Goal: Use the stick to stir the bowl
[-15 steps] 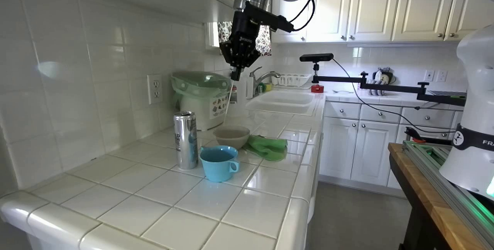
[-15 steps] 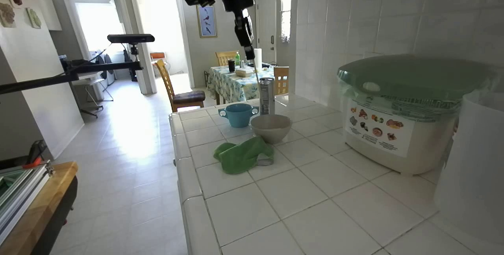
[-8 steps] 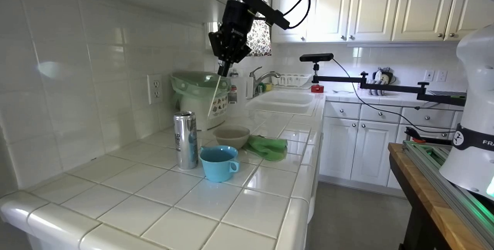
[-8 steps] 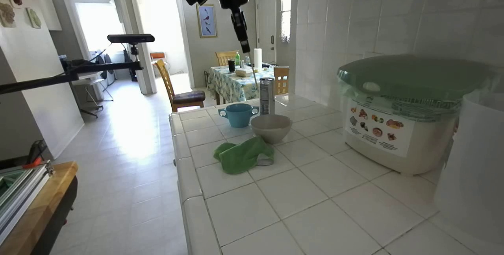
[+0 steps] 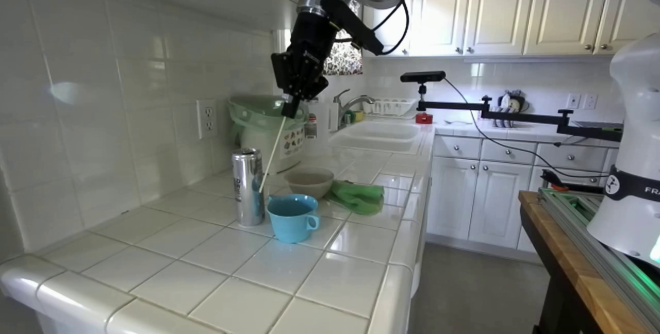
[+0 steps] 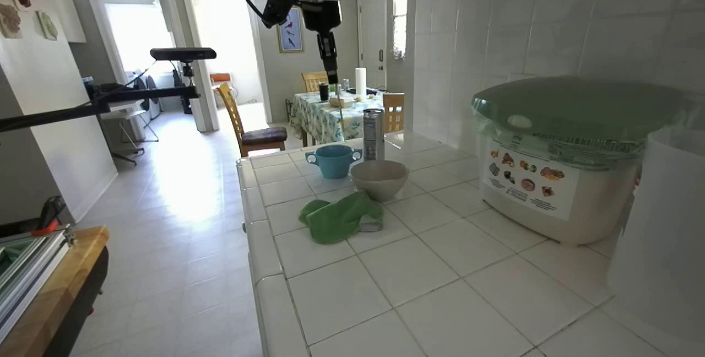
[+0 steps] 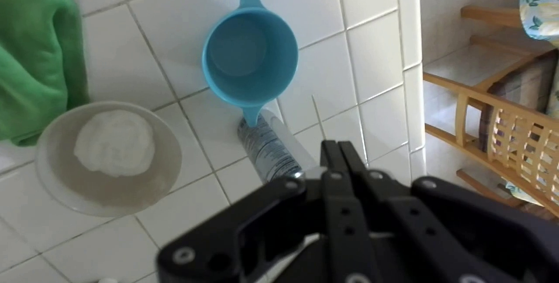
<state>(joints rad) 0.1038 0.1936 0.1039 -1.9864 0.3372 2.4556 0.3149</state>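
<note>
The light-blue bowl (image 5: 292,220) stands upright on the tiled counter and shows in both exterior views (image 6: 334,163). In the wrist view the bowl (image 7: 251,58) is seen from above, with no solid contents visible. My gripper (image 5: 290,110) is shut on the top end of the pale stick (image 5: 273,153). The stick hangs down at a tilt, and its lower end is above the bowl's rim level, beside the can. In the wrist view the stick (image 7: 318,117) extends from the closed fingertips (image 7: 335,145), its tip right of the bowl and outside it.
A silver can (image 5: 248,187) stands close beside the blue bowl. A shallow grey-beige bowl (image 6: 380,180) with something white in it stands nearby, next to a green cloth (image 6: 341,219). A green-lidded bin (image 5: 268,133) stands against the wall. The counter edge (image 7: 410,56) lies beyond.
My gripper and the stick have moved left in both exterior views. The stick's tip has come lower, from over the grey-beige bowl to beside the can near the blue bowl. The objects have not moved.
</note>
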